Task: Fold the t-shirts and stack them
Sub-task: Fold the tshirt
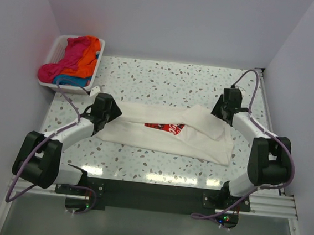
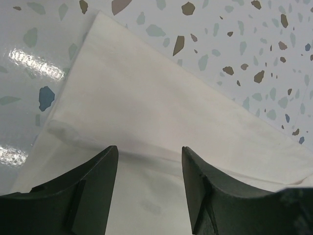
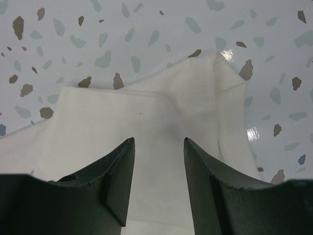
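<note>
Top external: left claw [image 1: 112, 112] and right claw [image 1: 219, 109] over cream t-shirt [image 1: 144, 137].

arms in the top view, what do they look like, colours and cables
Both the left arm and right arm have white links between chunky black joint housings. A purplish-grey cable loops along each. The jaws are black, wedge-shaped and matte.

The left arm [image 1: 61, 133] stretches from the lower left of the top view up toward the centre, where the left gripper [image 1: 105, 111] ends it. The right arm [image 1: 263, 144] folds at the right edge, with the right gripper [image 1: 223, 106] at upper right. Both grippers' dark fingers [image 2: 93, 191] stand parted, nothing between them.
</note>
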{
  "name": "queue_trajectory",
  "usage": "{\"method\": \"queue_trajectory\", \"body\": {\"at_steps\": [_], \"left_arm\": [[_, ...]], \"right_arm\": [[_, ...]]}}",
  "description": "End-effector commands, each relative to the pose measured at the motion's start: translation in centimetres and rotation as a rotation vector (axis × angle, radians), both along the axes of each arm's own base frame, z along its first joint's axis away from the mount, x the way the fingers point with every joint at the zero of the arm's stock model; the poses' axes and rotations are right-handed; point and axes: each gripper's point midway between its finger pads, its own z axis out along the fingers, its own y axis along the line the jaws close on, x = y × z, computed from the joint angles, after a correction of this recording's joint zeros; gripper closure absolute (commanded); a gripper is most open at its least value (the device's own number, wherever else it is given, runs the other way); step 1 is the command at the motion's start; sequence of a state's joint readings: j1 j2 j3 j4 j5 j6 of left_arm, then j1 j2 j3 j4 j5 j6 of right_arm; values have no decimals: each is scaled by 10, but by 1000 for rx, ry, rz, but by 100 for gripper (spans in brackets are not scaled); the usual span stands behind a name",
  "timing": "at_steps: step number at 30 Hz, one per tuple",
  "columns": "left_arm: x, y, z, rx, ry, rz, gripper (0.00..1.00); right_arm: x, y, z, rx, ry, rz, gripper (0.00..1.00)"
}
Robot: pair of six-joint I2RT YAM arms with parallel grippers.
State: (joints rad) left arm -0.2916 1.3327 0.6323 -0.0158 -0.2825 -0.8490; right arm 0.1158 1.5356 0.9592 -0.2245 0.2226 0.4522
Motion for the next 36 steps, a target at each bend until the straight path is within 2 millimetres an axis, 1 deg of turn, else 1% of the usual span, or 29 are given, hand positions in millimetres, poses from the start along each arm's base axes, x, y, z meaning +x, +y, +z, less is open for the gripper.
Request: {"method": "queue_trajectory", "body": {"at_steps": [1, 3, 4, 7, 11, 12, 13, 17, 18, 20, 21, 22, 24, 25, 26, 27, 28, 29, 30, 31, 32, 36], "left_arm": [[12, -9, 12, -14, -54, -18, 41], [12, -10, 11, -12, -52, -22, 41], [12, -10, 12, -11, -54, -25, 41], [12, -11, 14, -12, -59, -34, 41], [11, -14, 13, -18, -60, -45, 41], [11, -14, 13, -19, -60, -46, 41], [11, -14, 13, -22, -61, -46, 41], [10, -14, 11, -22, -58, -47, 41], [10, -15, 12, -25, -59, -47, 41], [11, -15, 13, -28, -63, -48, 41], [11, -15, 12, -29, -62, -47, 41], [10, -15, 11, -27, -60, -48, 41], [10, -15, 11, -28, -60, -47, 41], [10, -15, 11, -28, -61, -45, 41], [9, -14, 9, -26, -58, -46, 41], [9, -14, 10, -27, -59, -46, 41], [9, -14, 9, -26, -56, -43, 41], [8, -13, 8, -26, -54, -41, 41], [8, -14, 8, -26, -57, -41, 41], [9, -14, 7, -26, -57, -41, 41], [8, -14, 7, -29, -57, -39, 41], [8, -15, 4, -36, -50, -38, 41]], "right_arm": [[8, -3, -14, -24, 9, -6, 52], [12, -5, -14, -30, 11, -15, 52], [13, -6, -19, -35, 22, -22, 52], [17, -7, -23, -36, 25, -26, 51], [21, -4, -27, -24, 27, -14, 51], [22, -2, -29, -13, 27, -10, 53], [20, -1, -29, -5, 27, -10, 60], [14, 2, -31, 15, 19, -6, 77], [13, 3, -25, 23, 2, -7, 85], [9, 3, -23, 27, -5, -4, 92], [8, 4, -18, 34, -19, -5, 98], [7, 5, -15, 40, -25, 1, 100], [2, 9, -15, 56, -24, 19, 100], [-1, 10, -9, 66, -39, 22, 100], [-6, 11, -13, 74, -33, 23, 100], [-9, 14, -11, 91, -40, 33, 100], [-12, 15, -4, 101, -61, 36, 100], [-19, 15, -7, 107, -58, 38, 100], [-24, 21, -7, 132, -60, 55, 100], [-27, 23, 2, 147, -91, 63, 100], [-36, 24, -3, 155, -81, 69, 100], [-60, 29, -2, 202, -100, 84, 100]]}}
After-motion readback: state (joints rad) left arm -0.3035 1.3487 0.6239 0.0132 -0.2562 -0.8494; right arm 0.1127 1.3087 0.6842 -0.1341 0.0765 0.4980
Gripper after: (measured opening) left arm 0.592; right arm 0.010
